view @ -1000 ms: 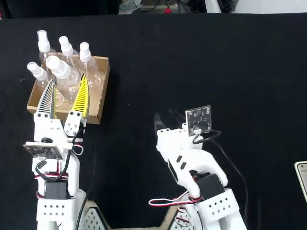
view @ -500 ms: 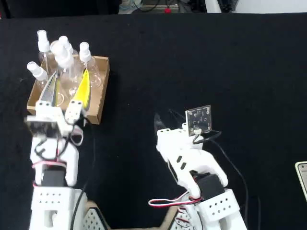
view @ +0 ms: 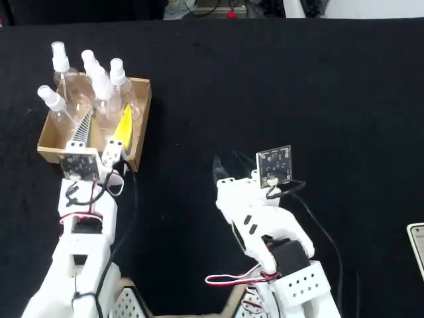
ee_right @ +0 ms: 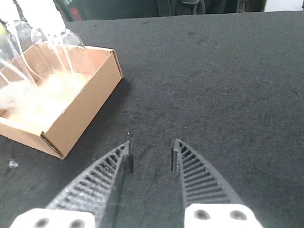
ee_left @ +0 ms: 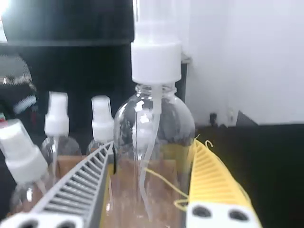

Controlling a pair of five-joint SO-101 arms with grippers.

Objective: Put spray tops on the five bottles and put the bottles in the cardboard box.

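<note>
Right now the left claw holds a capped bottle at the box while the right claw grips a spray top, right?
No: the right claw is open and empty, per the right wrist view. The left claw does hold the bottle.

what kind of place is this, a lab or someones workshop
Most likely a robotics lab or test bench: two small white robot arms sit at a black-draped table, one holding a clear spray bottle at a cardboard box, with what look like cables along the far edge.
</note>
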